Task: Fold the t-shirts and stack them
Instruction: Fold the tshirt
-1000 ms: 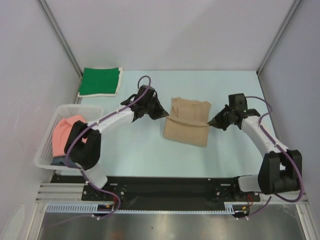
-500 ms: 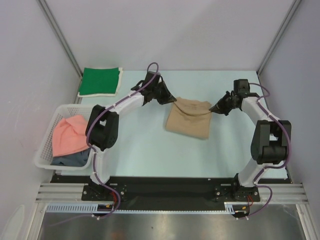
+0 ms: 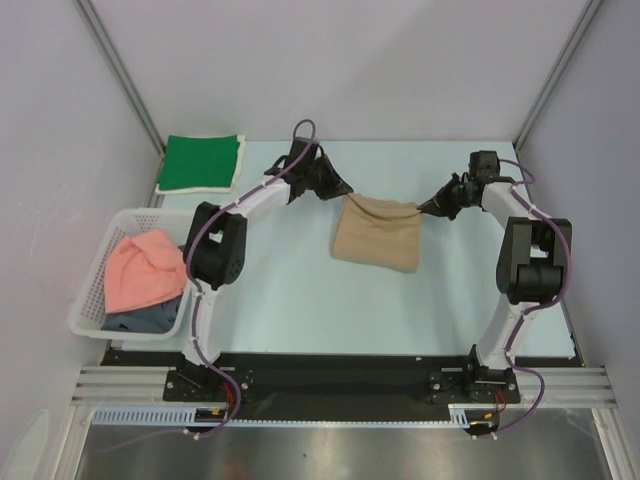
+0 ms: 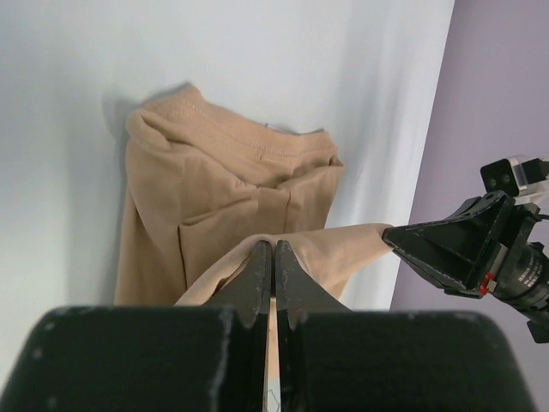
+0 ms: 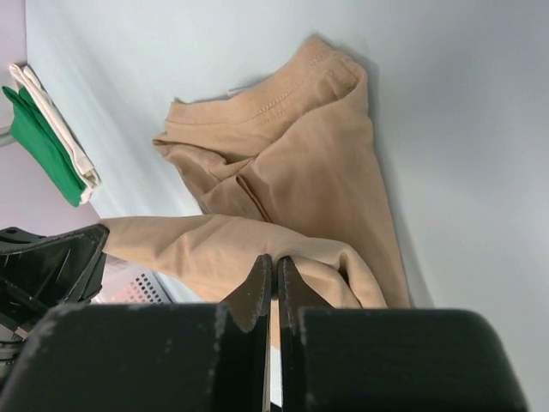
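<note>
The tan t-shirt (image 3: 376, 232) lies near the middle of the tabletop (image 3: 280, 290), a little to the far side. It is partly folded. Most of it rests flat on the surface, and its near edge is lifted and drawn out into a band between the two claws.

The left claw (image 3: 345, 193) is pressed together on the left corner of that band. In the left wrist view we see its fingertips (image 4: 262, 257) meet with tan cloth pinched between them. The right claw (image 3: 422, 208) is pinching the right corner in the same way, and the right wrist view shows its jaws tight together on a fold of the cloth. The shirt therefore hangs between the two claws, with its lower layers below and nearer than them on the tabletop. In both wrist views a stitched hem shows at the end of the shirt away from the claws, and each view shows the opposite claw at the other end of the stretched band.

Well apart from all this, the green t-shirt (image 3: 200, 160) lies folded flat at the far-left corner of the tabletop, with a white edge showing beneath it. Nearer along the left side stands the white lattice basket (image 3: 150, 215). Inside it the salmon pink t-shirt (image 3: 145, 270) is crumpled on top of the dark grey-blue t-shirt (image 3: 150, 318), which peeks out at the near end.
</note>
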